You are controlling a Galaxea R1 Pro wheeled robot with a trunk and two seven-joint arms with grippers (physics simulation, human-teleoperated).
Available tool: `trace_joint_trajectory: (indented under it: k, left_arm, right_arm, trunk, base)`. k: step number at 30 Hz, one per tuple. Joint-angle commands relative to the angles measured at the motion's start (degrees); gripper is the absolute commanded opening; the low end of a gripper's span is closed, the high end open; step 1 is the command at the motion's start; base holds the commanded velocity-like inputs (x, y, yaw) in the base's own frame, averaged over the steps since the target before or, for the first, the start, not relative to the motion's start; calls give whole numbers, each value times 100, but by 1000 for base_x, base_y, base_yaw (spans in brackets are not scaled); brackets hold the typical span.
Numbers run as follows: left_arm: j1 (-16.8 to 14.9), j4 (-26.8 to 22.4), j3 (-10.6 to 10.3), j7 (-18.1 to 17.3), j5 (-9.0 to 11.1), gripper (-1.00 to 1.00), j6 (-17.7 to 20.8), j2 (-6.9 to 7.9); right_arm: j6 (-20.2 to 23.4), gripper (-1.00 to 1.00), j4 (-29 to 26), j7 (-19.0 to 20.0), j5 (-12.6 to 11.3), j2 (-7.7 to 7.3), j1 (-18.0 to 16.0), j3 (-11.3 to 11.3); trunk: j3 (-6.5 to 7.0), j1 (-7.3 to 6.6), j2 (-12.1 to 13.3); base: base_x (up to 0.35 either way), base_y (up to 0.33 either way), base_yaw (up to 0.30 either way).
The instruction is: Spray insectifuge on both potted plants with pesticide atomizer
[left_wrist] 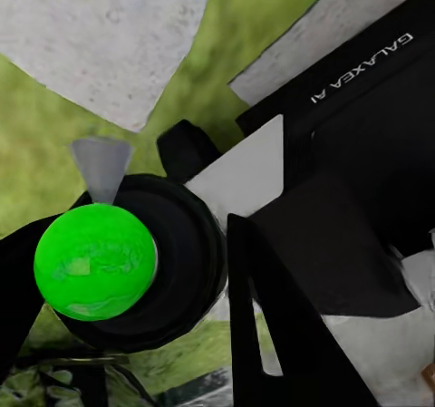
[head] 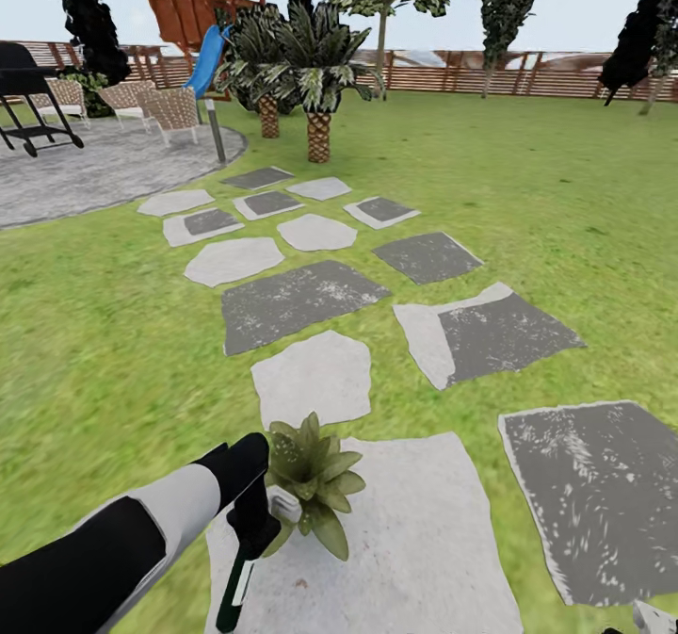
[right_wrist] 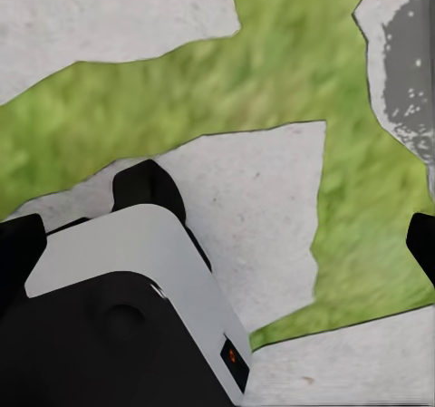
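Holding the pesticide atomizer [head: 247, 559] in a closed grip, the left gripper [head: 254, 512] sits low over a pale stepping stone [head: 424, 540] in the head view; the bottle hangs below the fingers, long axis near vertical with the base tipped slightly back toward the robot, its pale trigger head [head: 283, 505] just past the fingers. One potted plant [head: 315, 479] lies directly ahead of the nozzle, leaves touching or all but touching the trigger head; pot hidden under foliage. Judgement: nozzle already faces the rosette, so the next move is likely a squeeze, not a reach. Second plant not located. Lawn [head: 527, 191], more stones and a brown fence [head: 527, 73] beyond. Left wrist view: looking down the bottle's axis, bright green round top [left_wrist: 95, 262] end-on over its dark body, dark fingers [left_wrist: 186, 149] beside it, grass and stone underneath. Right wrist view: the robot's own white-and-black base [right_wrist: 127, 307] over stone and grass; a dark tip at the frame edge may be a finger, so whether the right gripper is open or closed I cannot tell. Left arm is clearly the working arm.
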Motion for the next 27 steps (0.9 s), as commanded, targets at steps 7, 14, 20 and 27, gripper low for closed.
trace_joint_trajectory:
  k: [7, 14, 20, 27]
  left_arm:
    - [-1, 339, -534, -69, -43, -100, 27, 6]
    - [30, 381, -559, -70, -52, -100, 28, 40]
    - [43, 382, -610, -73, -42, -100, 27, 145]
    - [-284, 375, -607, -83, -25, -100, 33, 120]
  right_arm:
    - [14, 100, -4, 59, 56, -1, -7, -10]
    - [14, 100, -4, 59, 56, 5, -8, -10]
    - [14, 100, -4, 59, 56, 6, -7, -14]
    - [14, 100, -4, 59, 56, 5, -8, -14]
  trunk:
    - [-4, 0, -2]
    - [-4, 0, -2]
    - [-4, 0, -2]
    - [-4, 0, -2]
  base:
    - [0, 0, -81]
    - [0, 0, -1]
    - [0, 0, 0]
    - [0, 0, 0]
